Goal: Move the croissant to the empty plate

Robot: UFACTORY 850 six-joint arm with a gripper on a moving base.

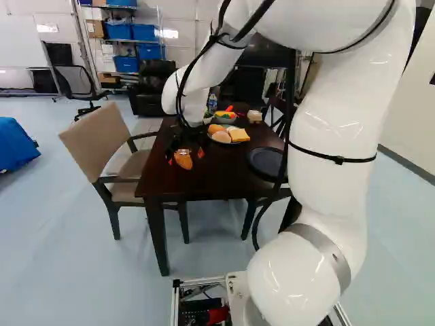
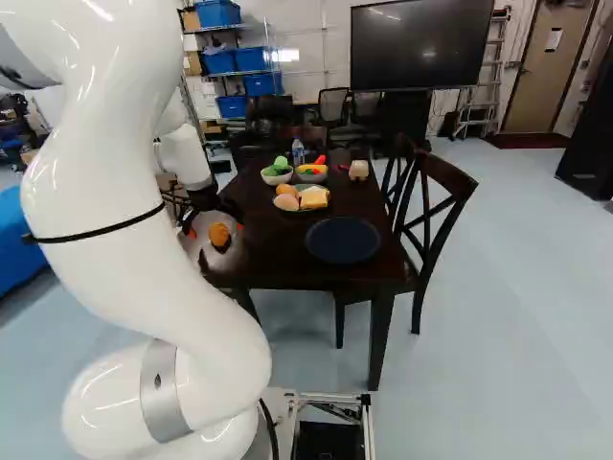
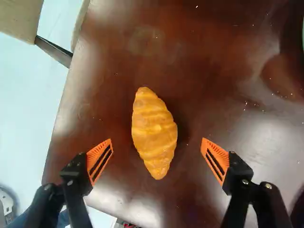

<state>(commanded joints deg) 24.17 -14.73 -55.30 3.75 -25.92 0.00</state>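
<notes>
Okay, using the empty plate [image 2: 342, 240] as my landmark. The croissant [image 3: 154, 128] lies on the desk [image 2: 278, 244], left of that plate in the right base view, toward the desk's side edge that's away from the plate. End effector [image 3: 156, 140] is spread wide with nothing gripped, orange pads [image 3: 97, 156] either side of the croissant and clear of it.

What worries me: the croissant lies slightly askew, so one pad might hit first and spin or roll it. Coming down too shallow would probably pinch just the rounded top, and it could squirt out. Pushed the wrong way, away from the plate, it could end up on the floor. And letting go over the plate's rim could tip it back onto the desk.

Other stuff: the loaded food plate [image 2: 302, 210] is just past the empty plate and a bit left in the right base view, so a low swing could clip it. Two bowls, [image 2: 268, 179] and [image 2: 311, 178], plus a bottle [image 2: 298, 151] are farther beyond the plate, less of a bother imo. Dark chair [image 2: 446, 169] is right of the plate, beige chair [image 1: 98, 146] well left of it.
</notes>
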